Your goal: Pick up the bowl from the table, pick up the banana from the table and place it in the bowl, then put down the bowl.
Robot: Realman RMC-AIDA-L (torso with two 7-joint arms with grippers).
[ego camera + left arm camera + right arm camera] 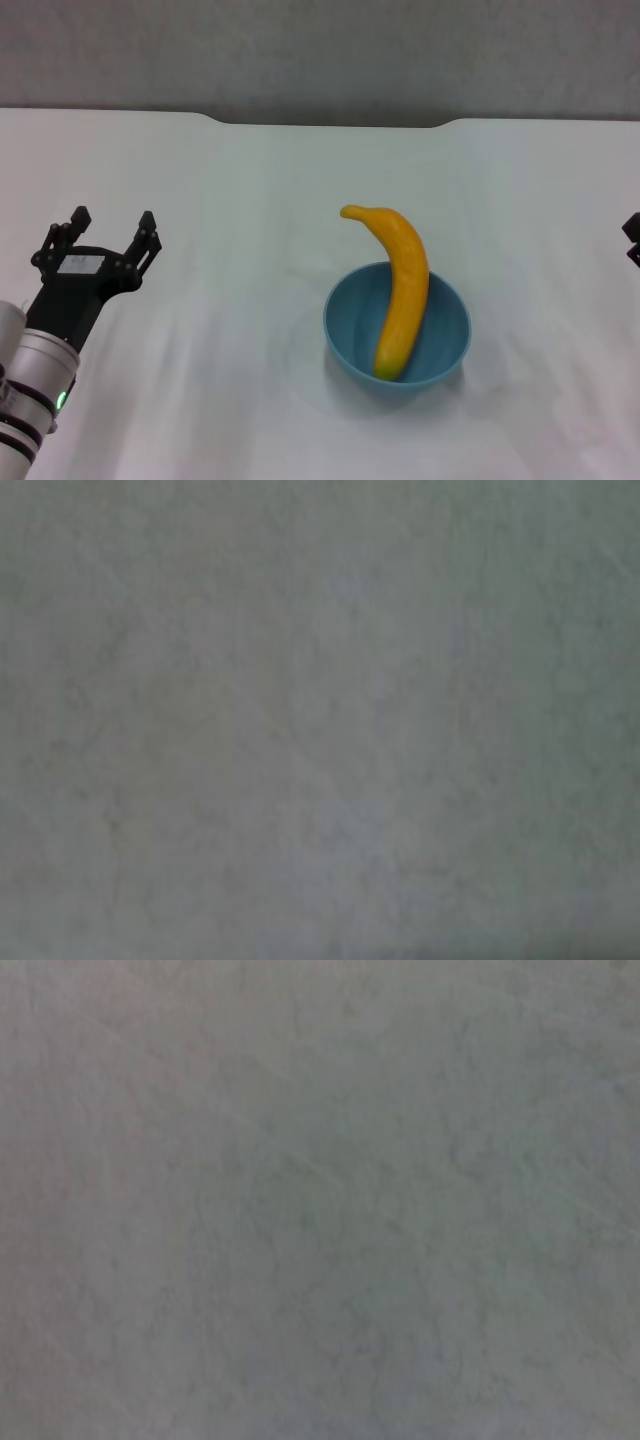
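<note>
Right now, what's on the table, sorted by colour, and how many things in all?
Yellow-orange: 1, the banana, leaning in the bowl with its stem end poking over the far rim.
Light blue: 1, the bowl, standing on the white table.
Total: 2.

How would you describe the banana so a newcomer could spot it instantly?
On the plain white tabletop, look right of centre for the round light-blue bowl. The curved yellow-orange banana rests with one end inside it and its other end leaning out over the far rim. It is the only yellow thing there.
</note>
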